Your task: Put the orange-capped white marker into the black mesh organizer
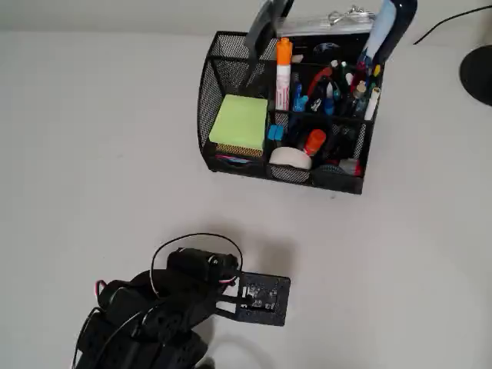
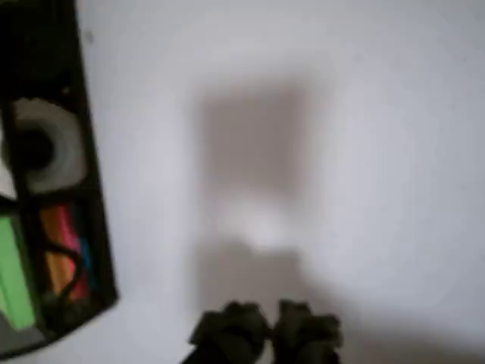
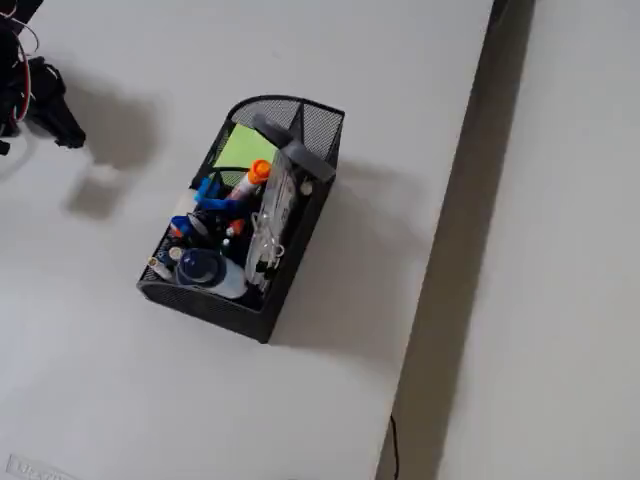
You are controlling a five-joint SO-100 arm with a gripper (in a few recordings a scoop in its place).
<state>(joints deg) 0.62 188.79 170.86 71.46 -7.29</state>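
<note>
Your orange-capped white marker (image 1: 283, 74) stands upright inside the black mesh organizer (image 1: 231, 84), in a rear compartment beside the green sticky-note pad (image 1: 240, 121), cap end up. In the fixed view the marker's (image 3: 254, 178) orange cap shows just below the pad (image 3: 243, 149), within the organizer's (image 3: 318, 128) walls.

Your gripper (image 2: 265, 327) sits at the bottom edge of the wrist view, blurred; the two dark fingertips (image 2: 229, 327) lie pressed together with nothing between them, over bare white table (image 2: 364, 152). The organizer's front corner (image 2: 97, 227) lies at the left of that view, with a roll of white tape (image 2: 45, 148) and some orange and green items behind the mesh, all out of focus.

In the overhead view your arm (image 1: 154, 307) is low in the picture, well apart from the organizer, with a black camera board (image 1: 260, 298) projecting to its right. The fingers themselves are hidden under the arm there. In the fixed view a part of the arm (image 3: 40, 95) shows at the upper left edge, apart from the organizer, casting a shadow on the table (image 3: 120, 380).

Other contents, overhead view: the tape roll (image 1: 292, 157) in a front compartment, a cluster of blue and red pens (image 1: 330, 88) in the right rear compartment, a small orange-red item (image 1: 314, 141) in front of them.
</note>
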